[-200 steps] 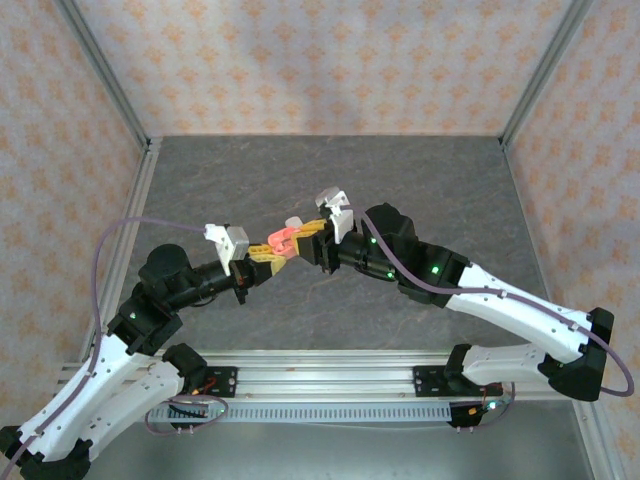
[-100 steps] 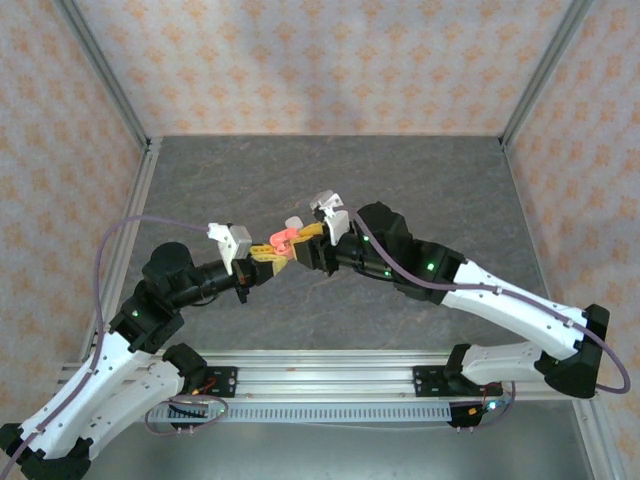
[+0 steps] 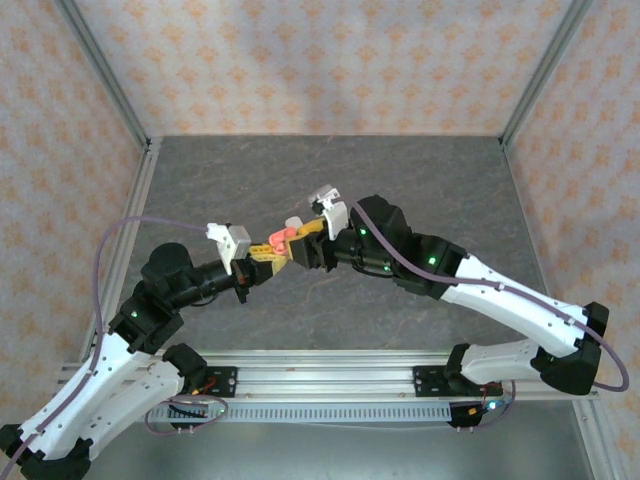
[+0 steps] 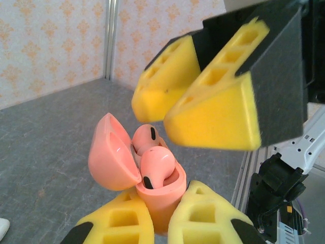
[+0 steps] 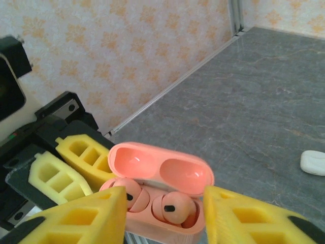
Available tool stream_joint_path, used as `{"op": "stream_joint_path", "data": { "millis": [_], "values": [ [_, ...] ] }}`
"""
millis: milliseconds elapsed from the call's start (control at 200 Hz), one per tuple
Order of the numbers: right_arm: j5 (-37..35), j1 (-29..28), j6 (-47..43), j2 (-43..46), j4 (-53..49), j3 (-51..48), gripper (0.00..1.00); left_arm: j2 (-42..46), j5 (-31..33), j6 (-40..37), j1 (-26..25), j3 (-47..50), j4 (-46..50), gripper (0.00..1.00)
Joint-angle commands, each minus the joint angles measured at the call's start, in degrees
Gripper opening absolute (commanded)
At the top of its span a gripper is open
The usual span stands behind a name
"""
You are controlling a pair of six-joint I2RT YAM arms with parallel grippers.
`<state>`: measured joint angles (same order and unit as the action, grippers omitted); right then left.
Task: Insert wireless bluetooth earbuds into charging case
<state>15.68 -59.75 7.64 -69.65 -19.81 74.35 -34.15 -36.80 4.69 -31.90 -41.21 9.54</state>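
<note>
Above grey tabletop (image 3: 450, 190), right gripper (image 3: 303, 243) has widened around pink case (image 3: 283, 236).

A grey, stone-veined tabletop (image 3: 430, 180) spreads flat. Beige wall panels (image 3: 320, 60) printed with orange floral motifs enclose it on three sides. Silver aluminium frame posts (image 3: 103, 75) rise at the back corners, and a slotted aluminium rail (image 3: 330, 365) runs along the near edge.

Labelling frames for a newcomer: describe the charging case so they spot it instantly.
Above the middle of the grey table, the left gripper pinches a salmon-pink case. Its lid is open, two pink earbuds inside, unlike the white item on the table.
</note>
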Motion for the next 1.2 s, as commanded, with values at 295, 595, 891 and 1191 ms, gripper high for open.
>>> {"op": "stream_joint_path", "data": {
  "millis": [295,595,891,1191],
  "values": [
    [-3.25,2.62,4.13,-1.32,-12.99,11.54,0.55,0.54,0.29,0.97,-0.41,-1.87,-2.50,0.00],
    [20.03,13.53,14.95,-8.02,-13.68,13.59,0.56,-1.78,-3.62,0.82,-0.62,-2.90,-2.50,0.00],
    [34.16,15.65,22.56,-12.85,-6.40,11.73,0.53,-2.65,-5.39,0.49,-0.98,-2.84,-3.32,0.00],
    [43.84,15.63,24.37,-14.38,-5.07,11.41,0.47,-2.95,-3.37,-1.08,-0.98,-2.64,-3.06,0.00]
  ]
}}
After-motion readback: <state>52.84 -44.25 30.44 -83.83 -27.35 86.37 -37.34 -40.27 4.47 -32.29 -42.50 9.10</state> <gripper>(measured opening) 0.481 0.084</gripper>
